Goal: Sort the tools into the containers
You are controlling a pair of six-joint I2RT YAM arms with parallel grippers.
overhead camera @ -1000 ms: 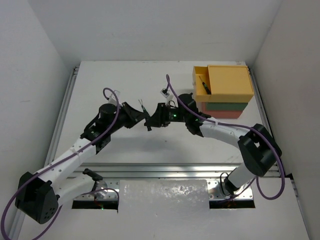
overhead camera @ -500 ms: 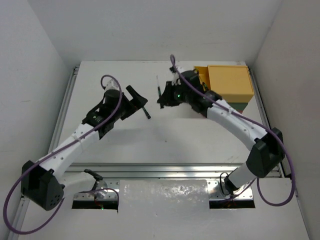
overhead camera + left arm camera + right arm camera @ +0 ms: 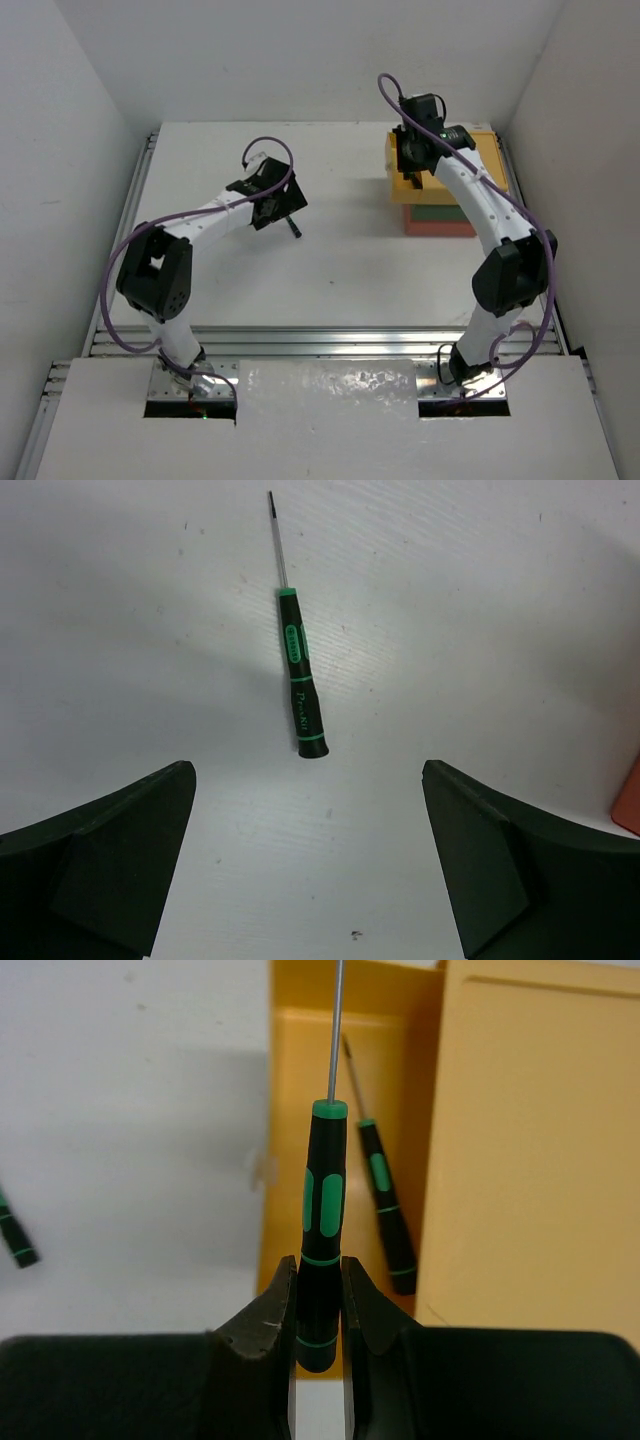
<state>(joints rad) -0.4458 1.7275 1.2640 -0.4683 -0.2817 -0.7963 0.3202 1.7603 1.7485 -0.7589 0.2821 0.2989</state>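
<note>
My right gripper [image 3: 320, 1270] is shut on a black-and-green screwdriver [image 3: 322, 1200], its shaft pointing out over the pulled-out yellow drawer [image 3: 295, 1080]. A second screwdriver [image 3: 388, 1210] lies inside that drawer. In the top view the right gripper [image 3: 411, 166] hangs over the drawer's open left end [image 3: 398, 185]. My left gripper [image 3: 305, 860] is open above the table, nothing between its fingers. A third screwdriver [image 3: 300, 675] lies flat just ahead of it, also visible as the loose screwdriver [image 3: 293, 228] beside the left gripper [image 3: 282, 206].
The containers stand stacked at the table's back right: yellow [image 3: 462, 165] on top, dark green [image 3: 440, 211] under it, red-orange [image 3: 440, 228] at the bottom. A red-orange corner [image 3: 628, 805] shows at the left wrist view's right edge. White walls enclose the table.
The two grippers were together at mid-table; the left one opened and moved lower. The right arm carried its screwdriver right and back to above the yellow drawer.
</note>
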